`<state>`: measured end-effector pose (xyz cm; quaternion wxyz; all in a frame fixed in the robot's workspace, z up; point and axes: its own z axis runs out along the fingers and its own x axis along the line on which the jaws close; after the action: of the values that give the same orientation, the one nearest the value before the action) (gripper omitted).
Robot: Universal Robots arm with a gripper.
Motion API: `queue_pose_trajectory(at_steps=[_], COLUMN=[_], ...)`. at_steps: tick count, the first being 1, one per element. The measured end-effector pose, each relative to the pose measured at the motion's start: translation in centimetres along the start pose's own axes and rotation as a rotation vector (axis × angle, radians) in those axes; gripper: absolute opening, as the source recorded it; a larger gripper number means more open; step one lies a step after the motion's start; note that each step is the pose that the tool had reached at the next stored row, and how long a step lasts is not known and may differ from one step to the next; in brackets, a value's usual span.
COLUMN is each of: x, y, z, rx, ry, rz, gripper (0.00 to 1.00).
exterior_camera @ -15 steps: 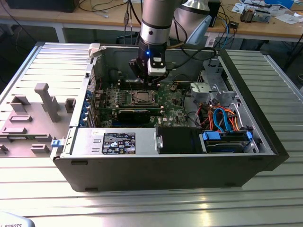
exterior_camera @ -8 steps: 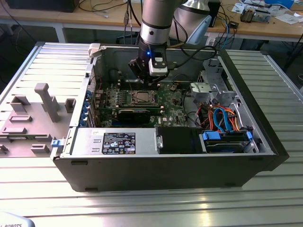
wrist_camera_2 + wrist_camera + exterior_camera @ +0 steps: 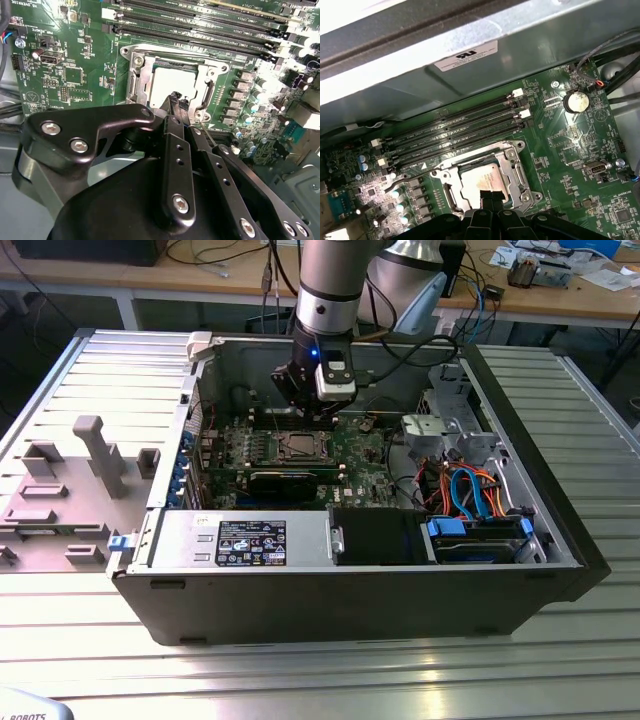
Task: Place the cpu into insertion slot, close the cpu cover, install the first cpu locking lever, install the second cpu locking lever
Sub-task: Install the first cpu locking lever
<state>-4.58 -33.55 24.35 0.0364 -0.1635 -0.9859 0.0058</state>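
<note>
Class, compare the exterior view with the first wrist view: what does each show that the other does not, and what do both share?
Exterior view alone: the whole open computer case, the slatted table and bundled drive cables.

First wrist view alone: a round coin battery and a white label on the case wall.

Both: the green circuit board, the cpu cover around the cpu, and the gripper over it.

A ribbed metal table [image 3: 90, 365] carries an open computer case [image 3: 350, 595] and grey fixture blocks [image 3: 75, 490]

The exterior view looks down from high; both wrist views closely share the insertion slot [image 3: 172, 85] [image 3: 482, 182].
</note>
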Motion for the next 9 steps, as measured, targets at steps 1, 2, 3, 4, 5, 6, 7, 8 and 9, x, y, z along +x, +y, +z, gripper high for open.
queue_pose_trajectory(at_steps=[1, 2, 3, 4, 5, 6, 7, 8, 9], x=[0.0, 0.0, 0.0, 0.0, 0.0, 0.0, 0.0, 0.0, 0.0], y=[0.0, 0.0, 0.0, 0.0, 0.0, 0.0, 0.0, 0.0, 0.0], z=[0.0, 0.0, 0.0, 0.0, 0.0, 0.0, 0.0, 0.0, 0.0], rx=[0.0002, 0.0004, 0.0005, 0.0008, 0.0009, 0.0011, 0.0013, 0.0015, 0.0017], ry=[-0.0001, -0.0001, -0.0002, -0.0002, -0.0003, -0.0003, -0.0004, -0.0005, -0.0005], rz=[-0.003, -0.005, -0.007, -0.011, -0.013, -0.015, -0.019, -0.022, -0.024], gripper=[0.11, 0.11, 0.11, 0.11, 0.11, 0.11, 0.11, 0.11, 0.11])
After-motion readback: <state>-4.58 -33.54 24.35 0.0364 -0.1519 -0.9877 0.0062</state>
